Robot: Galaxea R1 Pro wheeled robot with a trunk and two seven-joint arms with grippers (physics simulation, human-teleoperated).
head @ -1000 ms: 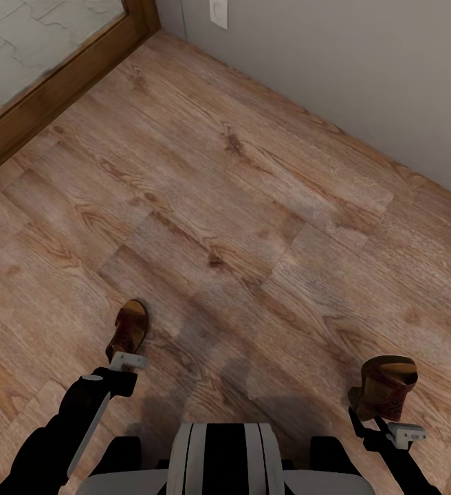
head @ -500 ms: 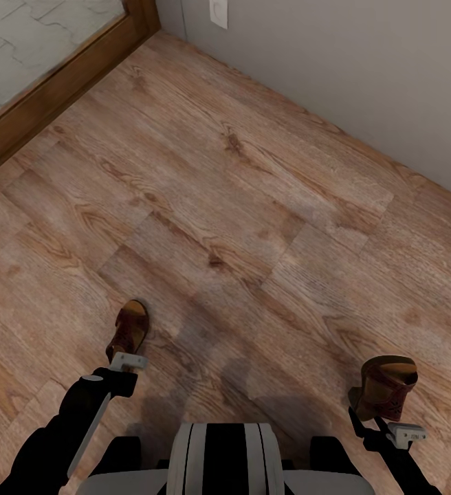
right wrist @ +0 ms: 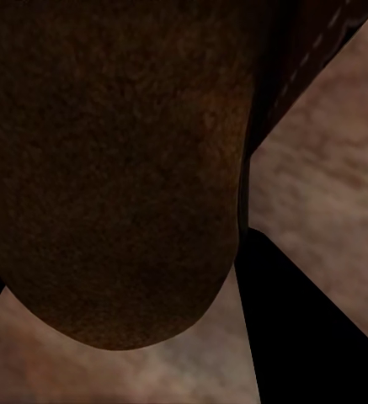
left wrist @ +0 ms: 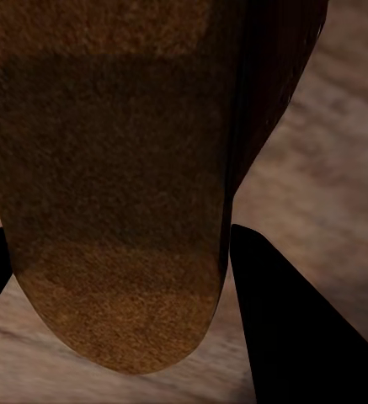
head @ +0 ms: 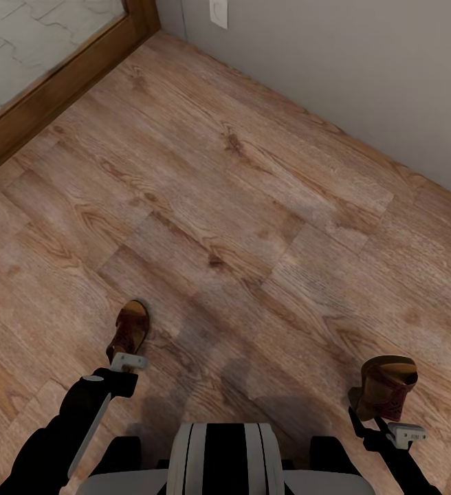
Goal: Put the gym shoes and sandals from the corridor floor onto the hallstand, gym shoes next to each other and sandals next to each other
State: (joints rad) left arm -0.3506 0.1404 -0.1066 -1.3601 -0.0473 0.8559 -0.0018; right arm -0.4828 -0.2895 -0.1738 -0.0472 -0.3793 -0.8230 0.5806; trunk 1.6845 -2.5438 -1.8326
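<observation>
No shift; sandals gripped, open floor ahead

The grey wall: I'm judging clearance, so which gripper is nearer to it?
Right. The right gripper, shut on a sandal, is on the side where the grey wall slants closer; the left gripper, with the other sandal, is farther.

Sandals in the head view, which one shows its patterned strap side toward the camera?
The sandal held by the right gripper; the other sandal, at the left gripper, shows its insole.
</observation>
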